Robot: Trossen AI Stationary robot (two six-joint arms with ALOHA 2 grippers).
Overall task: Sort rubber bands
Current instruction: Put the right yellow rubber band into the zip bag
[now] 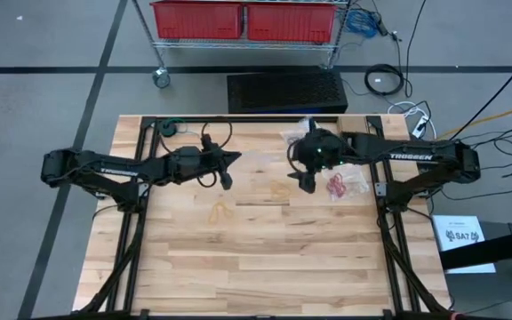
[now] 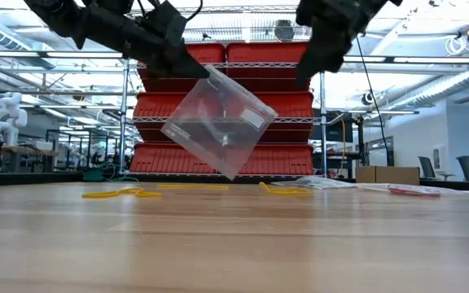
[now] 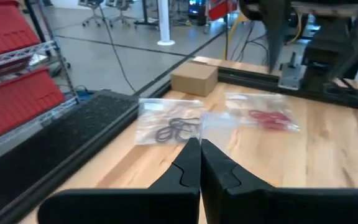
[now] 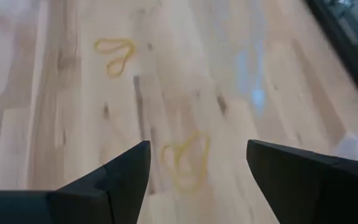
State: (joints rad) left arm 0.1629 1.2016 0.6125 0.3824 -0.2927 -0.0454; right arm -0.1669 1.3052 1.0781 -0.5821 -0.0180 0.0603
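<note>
red bins on wire shelving (image 2: 218, 106) fill the background behind the wooden desk (image 1: 265, 258).

the left claw (image 2: 190, 65) is pinched shut on a corner of a clear plastic bag (image 2: 218, 122), which hangs tilted in the air above the desk. the right claw (image 4: 197, 165) is spread wide and empty, hovering over a yellow rubber band (image 4: 185, 162); a 2nd yellow band (image 4: 114, 53) lies further off, toward 8 o'clock from it in the high view.

sorting looks partly done. 1 bag with black bands (image 3: 169, 127) lies near the desk's 12 o'clock edge, and a bag with red bands (image 3: 269, 118) lies just beside it, toward 4 to 5 o'clock. the yellow bands are loose on the desk near its centre, at least 2 of them, and the held bag appears empty or nearly so, though i cannot tell for sure. judging by this, the yellow ones are left to go in.
</note>
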